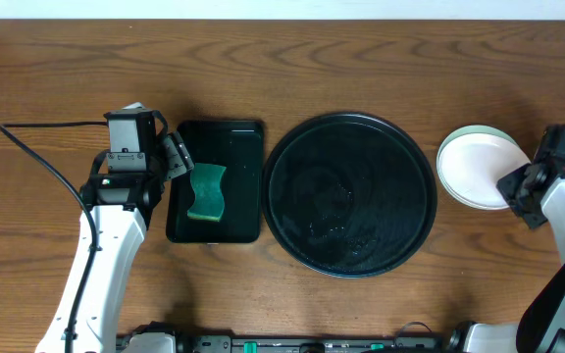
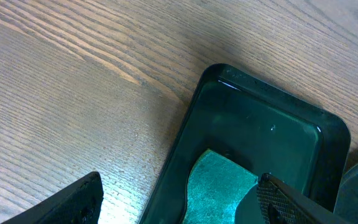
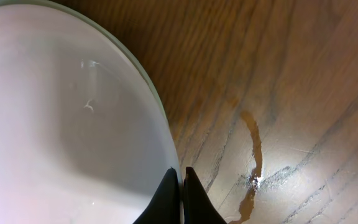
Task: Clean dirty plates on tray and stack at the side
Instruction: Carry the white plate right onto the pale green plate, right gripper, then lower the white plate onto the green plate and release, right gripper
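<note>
The large round black tray (image 1: 351,193) lies mid-table with no plate on it. To its right a white plate (image 1: 474,169) sits on top of a pale mint-green plate whose rim (image 1: 479,128) shows behind it; I cannot tell how many plates are in the stack. My right gripper (image 1: 511,186) is shut on the white plate's right rim (image 3: 73,124), its fingers (image 3: 181,186) pinching the edge. My left gripper (image 1: 179,162) is open, its fingers (image 2: 179,199) hovering above the left edge of the rectangular tray near the sponge (image 2: 219,186).
A small rectangular black tray (image 1: 216,181) left of the round tray holds a green sponge (image 1: 206,192). A brownish wet streak (image 3: 253,162) marks the wood right of the plate. A black cable (image 1: 47,157) runs along the left.
</note>
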Robot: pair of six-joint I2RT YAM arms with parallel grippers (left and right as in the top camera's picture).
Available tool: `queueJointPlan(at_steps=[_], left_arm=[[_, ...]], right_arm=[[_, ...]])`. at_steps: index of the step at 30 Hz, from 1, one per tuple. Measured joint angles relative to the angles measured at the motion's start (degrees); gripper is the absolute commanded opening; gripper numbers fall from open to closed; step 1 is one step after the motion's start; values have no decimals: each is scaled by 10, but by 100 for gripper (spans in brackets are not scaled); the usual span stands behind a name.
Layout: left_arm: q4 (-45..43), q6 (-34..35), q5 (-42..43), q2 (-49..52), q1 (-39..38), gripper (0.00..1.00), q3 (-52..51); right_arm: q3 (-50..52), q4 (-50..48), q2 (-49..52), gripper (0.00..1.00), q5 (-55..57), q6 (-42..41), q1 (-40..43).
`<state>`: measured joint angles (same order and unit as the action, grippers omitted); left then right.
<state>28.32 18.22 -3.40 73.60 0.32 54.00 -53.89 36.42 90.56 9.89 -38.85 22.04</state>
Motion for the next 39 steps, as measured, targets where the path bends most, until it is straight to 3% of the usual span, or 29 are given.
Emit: queueJointPlan(at_steps=[9, 12, 17, 19, 22, 26, 39], left_arm=[[0, 0, 0, 0, 0, 80, 0], [0, 0, 0, 0, 0, 80, 0], [0, 0, 0, 0, 0, 80, 0], [0, 0, 0, 0, 0, 80, 0], [0, 0, 0, 0, 0, 80, 0], [0, 0, 0, 0, 0, 80, 0], [0, 0, 0, 0, 0, 80, 0]], right_arm=[[24, -52, -1, 4, -7, -6, 0], [27, -56, -1, 23, -12, -8, 0], [28, -56, -1, 37, -16, -12, 0], [28, -56, -1, 56, -21, -12, 0], [28, -61, -1, 73, -42, -1, 0], [28, -84, -1, 77, -117, 80, -3], [28, -114, -1, 73, -256, 273, -81]])
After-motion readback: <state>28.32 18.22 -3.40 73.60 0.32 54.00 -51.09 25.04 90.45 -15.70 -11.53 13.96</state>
